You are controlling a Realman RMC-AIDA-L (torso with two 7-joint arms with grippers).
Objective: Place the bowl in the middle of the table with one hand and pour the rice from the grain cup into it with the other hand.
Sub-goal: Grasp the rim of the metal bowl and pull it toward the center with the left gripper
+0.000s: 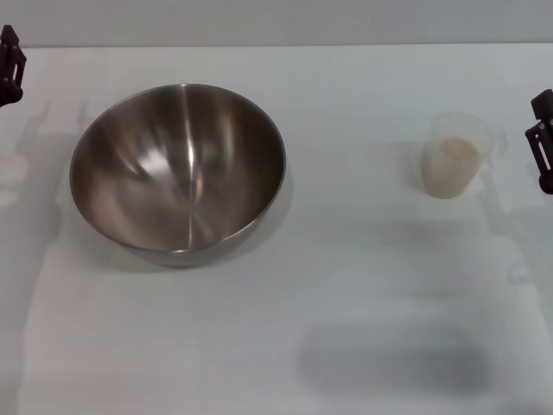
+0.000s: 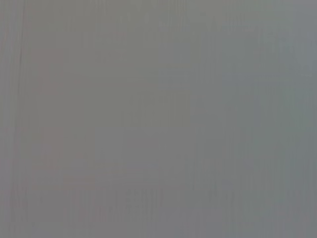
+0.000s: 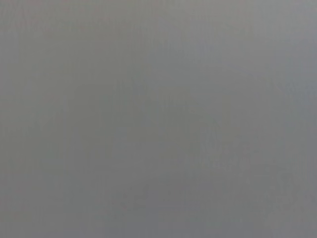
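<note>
Empty, the bowl (image 1: 177,173) sits at centre-left, the cup (image 1: 453,160) with rice (image 1: 456,153) at right. Left gripper (image 1: 10,65) should grasp the rim firmly; right gripper (image 1: 543,143) waits. Whether the jaws are apart, I cannot tell.

Broad white table (image 1: 346,328), plain and flat, reaching back to a pale wall. Resting directly on it, a large steel bowl (image 1: 177,169), upright, mouth open and nothing inside. Well apart from the bowl, on its right-arm side and about level with it, a small clear grain cup (image 1: 454,156), standing upright, holding pale rice (image 1: 451,160). No contact between the two.
</note>
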